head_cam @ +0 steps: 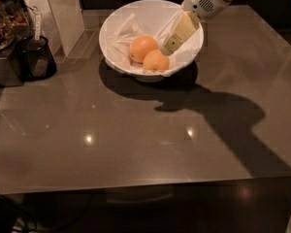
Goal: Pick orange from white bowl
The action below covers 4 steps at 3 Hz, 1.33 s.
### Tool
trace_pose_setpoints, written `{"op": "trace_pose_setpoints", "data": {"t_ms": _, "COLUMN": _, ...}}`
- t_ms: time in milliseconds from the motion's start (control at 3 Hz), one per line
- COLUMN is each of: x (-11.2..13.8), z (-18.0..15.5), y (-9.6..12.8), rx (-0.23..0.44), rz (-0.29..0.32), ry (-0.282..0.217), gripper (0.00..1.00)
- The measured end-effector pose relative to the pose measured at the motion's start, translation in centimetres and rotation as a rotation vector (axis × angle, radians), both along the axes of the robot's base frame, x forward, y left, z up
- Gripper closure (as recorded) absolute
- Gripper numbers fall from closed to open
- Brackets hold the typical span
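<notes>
The white bowl (117,21) stands at the back middle of the grey table, lined with a white paper sheet (126,35). Two fruits lie in it, touching. The orange (156,61), smaller and paler, is the nearer one. The larger, deeper-orange fruit (142,48) lies behind it to the left. My gripper (170,43) reaches down into the bowl from the upper right. Its cream tip is just right of and above the orange, very close to it. It holds nothing that I can see.
A dark cup-like container (38,57) and an appliance (4,38) stand at the table's left edge. A white panel (63,8) stands behind them. The arm's shadow (218,115) falls across the table (136,140). The table's front edge runs near the bottom.
</notes>
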<state>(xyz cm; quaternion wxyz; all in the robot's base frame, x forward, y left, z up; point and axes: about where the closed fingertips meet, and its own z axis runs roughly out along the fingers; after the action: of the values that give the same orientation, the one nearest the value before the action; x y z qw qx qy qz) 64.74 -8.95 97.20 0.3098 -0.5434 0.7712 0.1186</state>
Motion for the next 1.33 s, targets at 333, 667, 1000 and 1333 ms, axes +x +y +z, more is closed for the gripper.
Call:
{"op": "trace_pose_setpoints", "data": {"t_ms": 333, "x": 1.1, "z": -1.15, "y": 0.84, "rx": 0.037, "rz": -0.023, "ry": 0.006, "gripper": 0.0}}
{"op": "trace_pose_setpoints", "data": {"t_ms": 667, "x": 1.17, "z": -1.14, "y": 0.88, "rx": 0.038, "rz": -0.024, "ry": 0.004, "gripper": 0.0}}
{"op": "trace_pose_setpoints", "data": {"t_ms": 1000, "x": 1.17, "z": -1.14, "y": 0.88, "rx": 0.038, "rz": -0.024, "ry": 0.005, "gripper": 0.18}}
{"op": "trace_pose_setpoints", "data": {"t_ms": 1333, "x": 1.17, "z": -1.15, "y": 0.89, "rx": 0.038, "rz": -0.024, "ry": 0.005, "gripper": 0.22}}
